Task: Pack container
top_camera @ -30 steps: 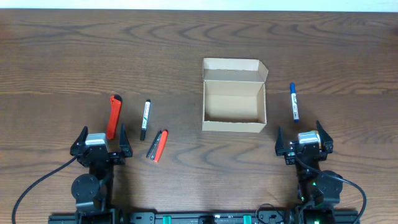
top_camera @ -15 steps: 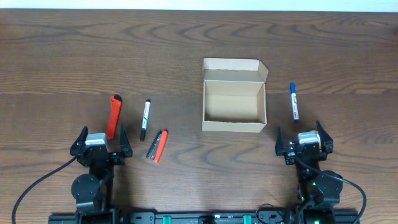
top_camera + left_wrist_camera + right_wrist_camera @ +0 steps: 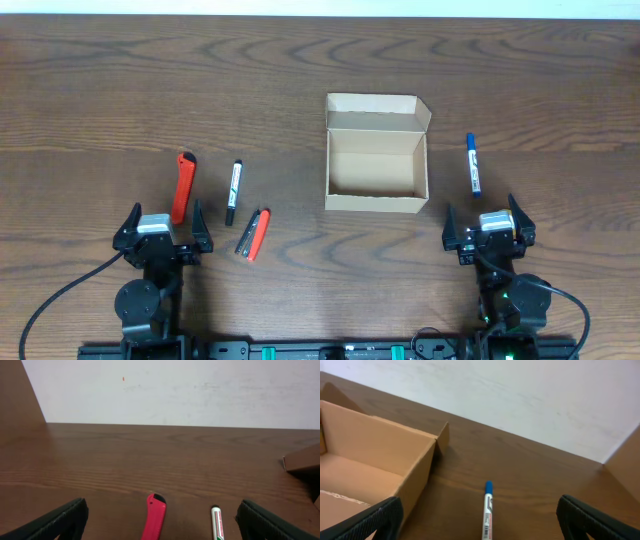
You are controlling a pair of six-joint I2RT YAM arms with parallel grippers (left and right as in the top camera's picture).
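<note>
Left wrist: cropped brown corner, probably container (image 3: 305,459).

**Overhead view.** Even, diffuse light from above leaves the wooden table (image 3: 120,90) moderately bright and matte. The cardboard box (image 3: 376,203) casts only a thin, soft shadow along its near edge. Focus is sharp, and the grain lines run straight to the frame edges.

**Wrist views.** The white wall (image 3: 175,390) is bright and flat, and the table carries a pale sheen toward it. The left gripper's fingers (image 3: 57,520) and the right gripper's fingers (image 3: 367,521) appear dark and soft-edged. The box shades the wood just beside its right wall.
</note>
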